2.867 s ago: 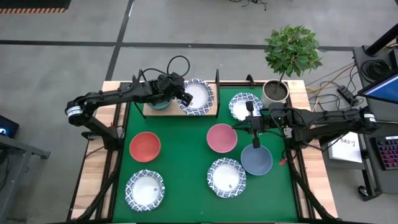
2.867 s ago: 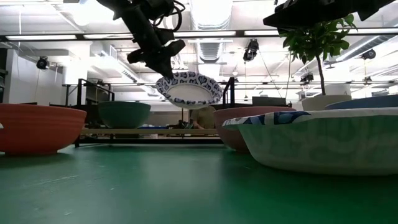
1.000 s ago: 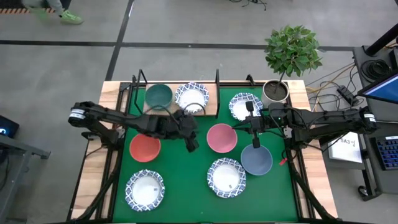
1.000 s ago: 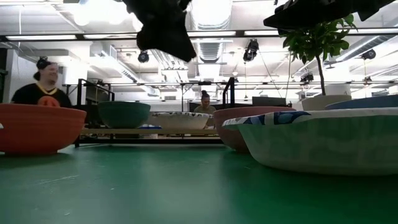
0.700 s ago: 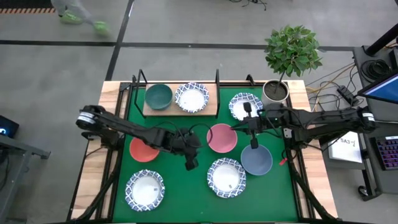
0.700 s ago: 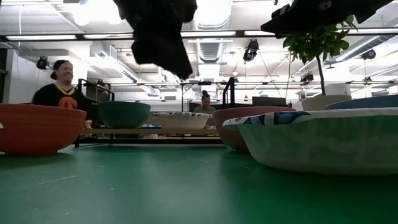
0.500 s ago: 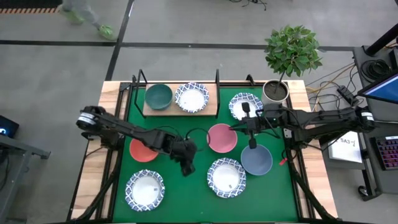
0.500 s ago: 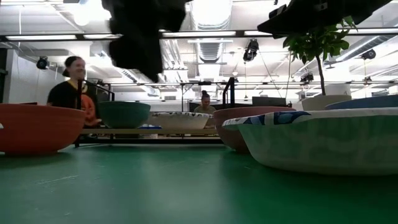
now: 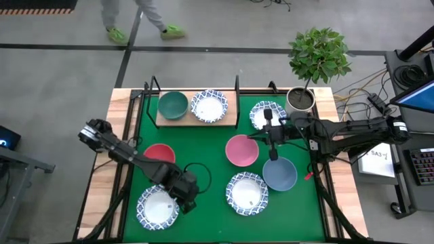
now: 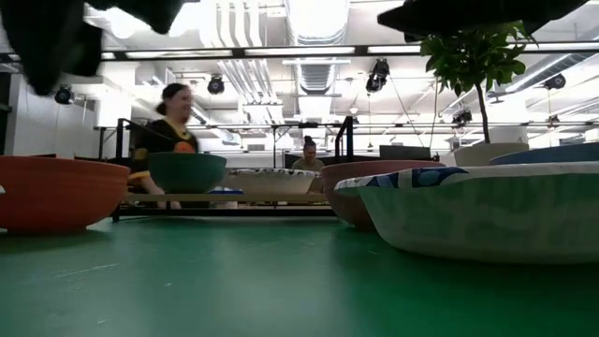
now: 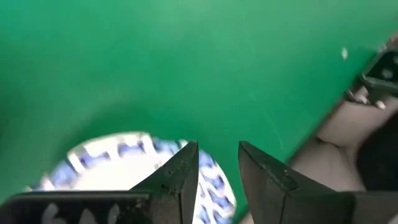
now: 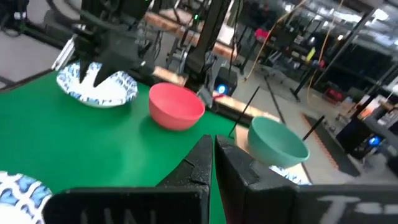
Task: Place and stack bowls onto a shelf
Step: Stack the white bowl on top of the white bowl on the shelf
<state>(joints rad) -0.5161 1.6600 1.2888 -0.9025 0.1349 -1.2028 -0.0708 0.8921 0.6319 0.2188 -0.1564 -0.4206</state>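
The left gripper (image 9: 188, 197) hangs over the near-left part of the green mat (image 9: 203, 146), right at the edge of a white bowl with a blue rim (image 9: 158, 207). In the left wrist view its two fingers (image 11: 180, 171) stand a little apart with nothing between them, and that same bowl (image 11: 134, 165) sits just under and behind them. A red bowl (image 9: 160, 154) sits just behind this gripper, toward the back of the table. The shelf (image 9: 196, 112) is well behind it at the back, and it holds a dark green bowl (image 9: 173, 104) and a white bowl with a blue rim (image 9: 209, 106) side by side. The right gripper (image 9: 270, 135) waits over the right side of the mat. In the right wrist view its fingers (image 12: 208, 155) are pressed together and hold nothing. The pink bowl (image 9: 241, 150) sits just beside it, toward the middle of the table. The grey-blue bowl (image 9: 279, 173) sits just in front of it. One blue-rimmed bowl (image 9: 266, 114) sits just behind it, next to the plant pot (image 9: 300, 99). Another blue-rimmed bowl (image 9: 247, 193) sits in front of the pink one. In the low view, a person (image 10: 168, 126) shows in the room behind the shelf.
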